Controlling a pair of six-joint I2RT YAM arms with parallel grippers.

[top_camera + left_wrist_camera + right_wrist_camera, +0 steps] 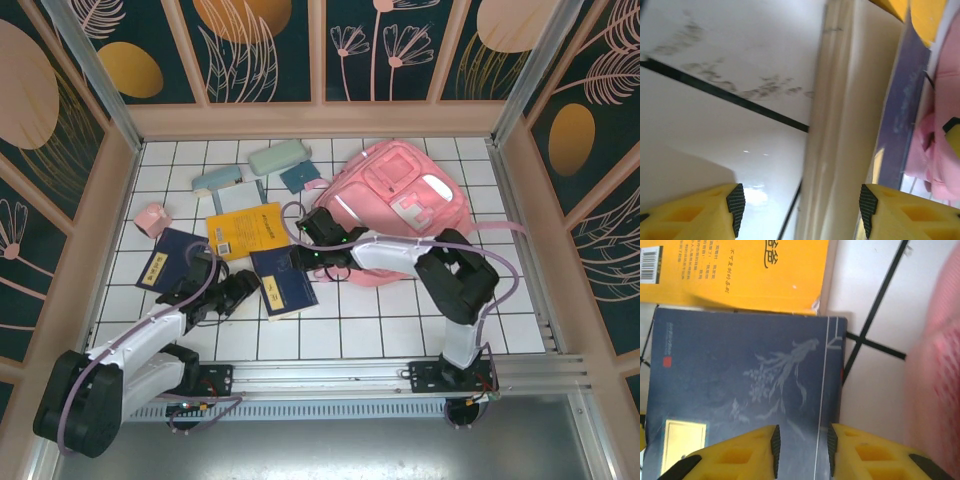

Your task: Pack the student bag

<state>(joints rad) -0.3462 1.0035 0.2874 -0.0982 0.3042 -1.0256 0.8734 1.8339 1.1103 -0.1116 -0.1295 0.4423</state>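
Observation:
The student bag (400, 200), a large pink backpack, lies at the back right of the tiled table. A navy book (283, 280) lies in front of it, below a yellow book (245, 228). My left gripper (248, 290) is at the navy book's left edge. In the left wrist view it (801, 210) is open wide, with the book's pale page edge (840, 150) between the fingers and touching neither. My right gripper (322, 262) hangs over the navy book's right part (740, 380), beside the bag (935, 365). It (803, 447) stands open by a narrow gap, holding nothing.
A second navy book (170, 260) lies at the left, with a small pink item (150, 217) behind it. Pale blue (217, 178) and green (278, 157) cases and a teal item (298, 176) lie near the back wall. Wooden walls enclose the table.

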